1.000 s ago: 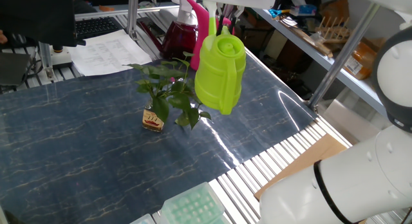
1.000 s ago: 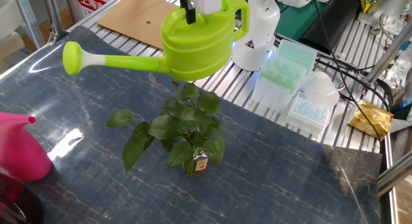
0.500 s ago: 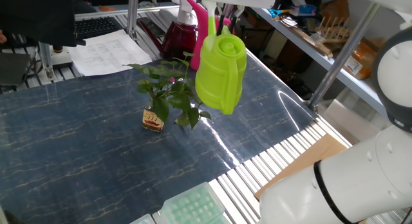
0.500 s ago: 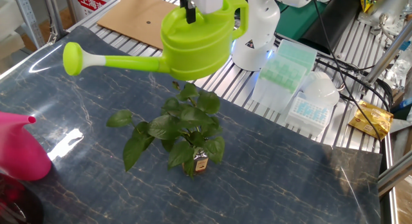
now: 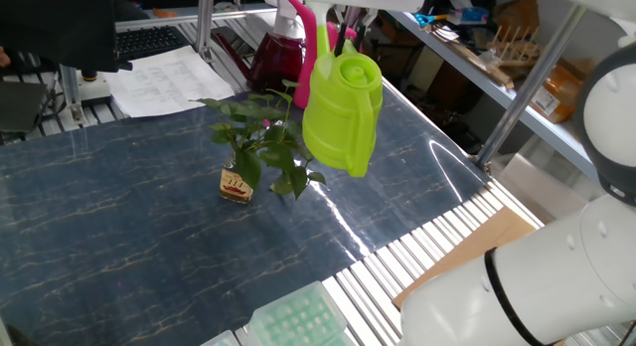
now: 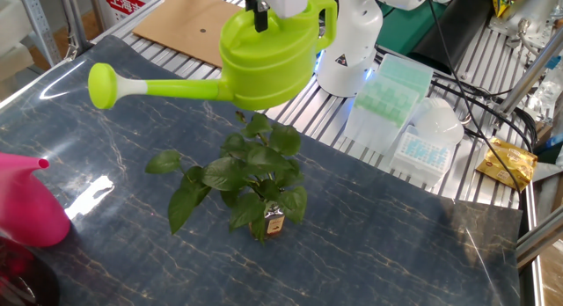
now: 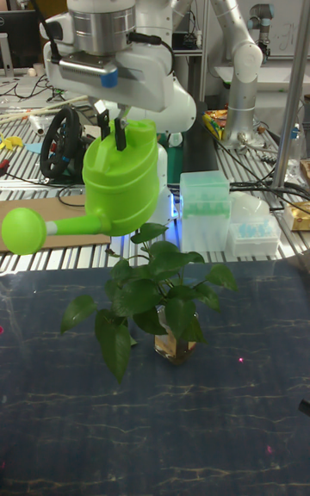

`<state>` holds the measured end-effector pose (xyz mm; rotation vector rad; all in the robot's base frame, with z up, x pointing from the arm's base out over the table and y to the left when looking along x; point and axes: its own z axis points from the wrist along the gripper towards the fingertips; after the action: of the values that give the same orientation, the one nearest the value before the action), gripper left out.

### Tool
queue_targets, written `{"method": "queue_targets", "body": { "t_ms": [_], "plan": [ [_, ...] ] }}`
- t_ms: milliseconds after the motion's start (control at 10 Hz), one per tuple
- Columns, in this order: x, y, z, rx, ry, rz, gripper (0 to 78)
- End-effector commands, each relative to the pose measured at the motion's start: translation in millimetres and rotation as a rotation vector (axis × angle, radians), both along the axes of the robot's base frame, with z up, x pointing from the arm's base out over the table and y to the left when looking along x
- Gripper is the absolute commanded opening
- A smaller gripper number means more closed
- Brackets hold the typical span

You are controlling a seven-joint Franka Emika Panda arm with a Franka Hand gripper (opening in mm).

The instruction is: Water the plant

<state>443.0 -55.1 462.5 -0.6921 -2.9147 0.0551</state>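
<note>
So my gripper (image 7: 113,133) is clamped on the top of the lime green watering can (image 6: 264,55), up top. The plant (image 6: 242,178) sits mid-frame. Risk, I reckon: spout's off left, so tipping now wets the table (image 6: 396,244). Fingertip visible against the top of the can.

Lime green watering can (image 6: 264,55) is off the desk (image 6: 396,244), spout (image 6: 167,86) roughly level. Pink watering can (image 6: 26,205) stands at the desk's edge. Clear plastic boxes (image 6: 391,91) and a flat cardboard sheet (image 6: 189,20) lie on the slatted surface beyond.
</note>
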Motion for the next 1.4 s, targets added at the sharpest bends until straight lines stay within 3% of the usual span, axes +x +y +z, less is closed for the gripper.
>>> {"method": "queue_targets", "body": {
  "t_ms": [100, 500, 900, 1100, 1300, 1400],
  "plan": [
    [0.2, -0.1, 1.6, -0.001, -0.004, 0.001, 1.2],
    [-2.3, 9.0, 7.2, 0.015, 0.013, -0.049, 1.2],
    [-15.5, 44.1, 26.2, 0.029, 0.052, -0.108, 1.2],
    [-16.9, 55.1, 26.6, 0.028, 0.053, -0.128, 1.2],
    [-18.2, 83.5, 21.0, 0.034, 0.055, -0.18, 1.2],
    [-18.4, 87.0, 20.0, 0.034, 0.055, -0.183, 1.2]
  ]
}}
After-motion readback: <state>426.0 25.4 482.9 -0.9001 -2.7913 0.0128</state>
